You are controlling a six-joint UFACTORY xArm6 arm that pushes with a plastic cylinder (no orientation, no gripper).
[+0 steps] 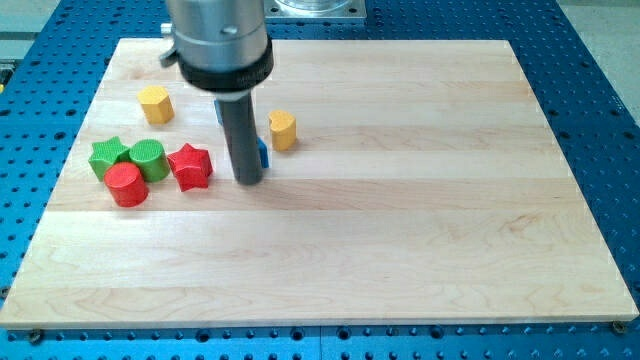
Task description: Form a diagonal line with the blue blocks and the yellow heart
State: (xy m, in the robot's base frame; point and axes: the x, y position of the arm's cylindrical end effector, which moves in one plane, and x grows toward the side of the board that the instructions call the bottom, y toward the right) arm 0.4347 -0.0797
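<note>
Camera view, looking down at a pale wooden counter (400, 220) that rests on a blue perforated base (600, 120). From the view's top a thick grey arm comes down and narrows to a dark rod; my tip (248, 182) touches the counter left of centre. No claw shows, only this rod, so no open or closed state can be told. A blue block (263, 152) peeks out just behind the rod on its right side, mostly hidden, shape unclear; a second sliver of blue (219, 112) shows at the rod's left, higher up. A yellow block (283, 130) sits just right of the rod, near the blue one. Another yellow block (155, 103) lies toward the view's upper left. The yellow one near the rod is the heart. Left of my tip sits a tight cluster: a red star (191, 166), a green cylinder (148, 159), a green star (110, 156) and a red cylinder (127, 185).
</note>
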